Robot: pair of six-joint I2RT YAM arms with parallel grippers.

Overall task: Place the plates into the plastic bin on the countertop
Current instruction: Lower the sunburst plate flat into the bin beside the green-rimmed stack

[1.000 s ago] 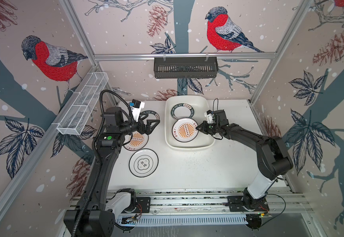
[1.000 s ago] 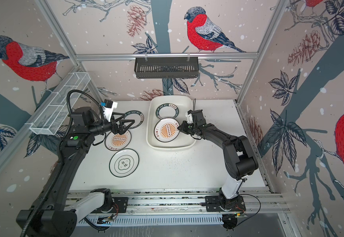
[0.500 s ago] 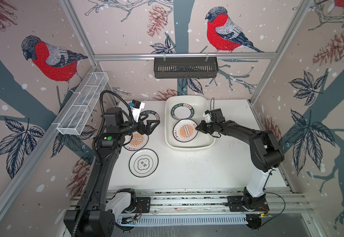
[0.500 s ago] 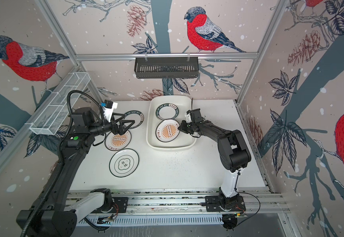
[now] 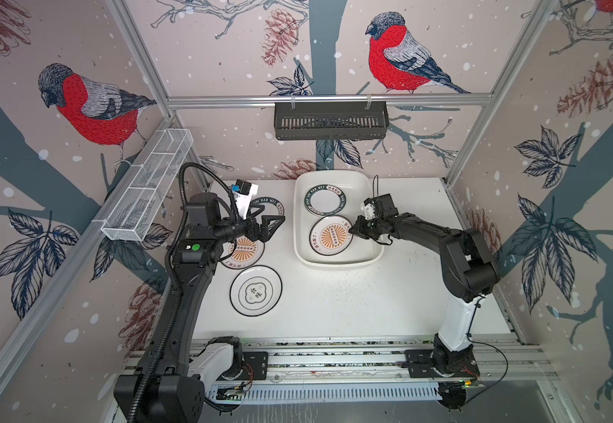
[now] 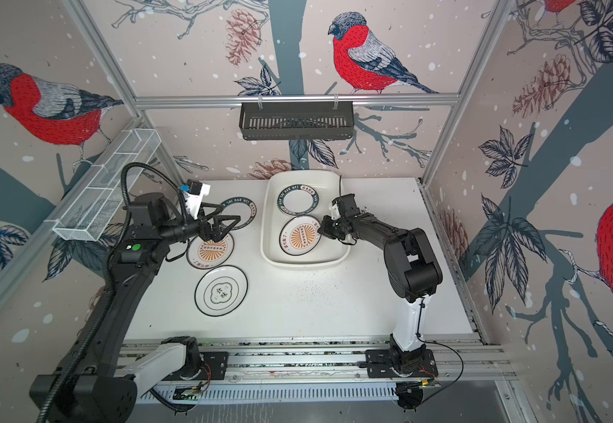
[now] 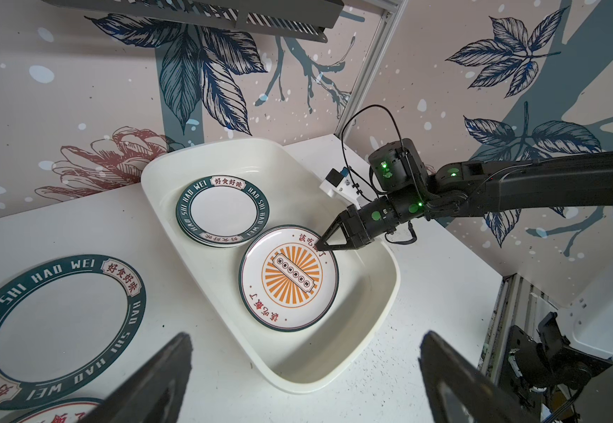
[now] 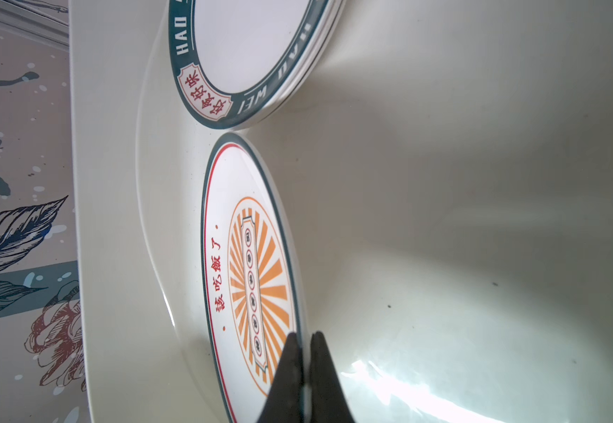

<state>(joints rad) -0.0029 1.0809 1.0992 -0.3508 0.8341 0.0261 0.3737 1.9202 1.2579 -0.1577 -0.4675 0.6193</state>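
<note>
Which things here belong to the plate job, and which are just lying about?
Job: bin, with teal stack and sunburst plate inside; on the countertop, teal plate, second sunburst plate, black-rimmed plate.
Lying about: black basket, wire basket.

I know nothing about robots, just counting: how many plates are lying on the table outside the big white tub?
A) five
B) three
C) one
B: a teal-rimmed plate, a sunburst plate and a black-rimmed plate lie on the countertop, all outside the plastic bin.
</note>
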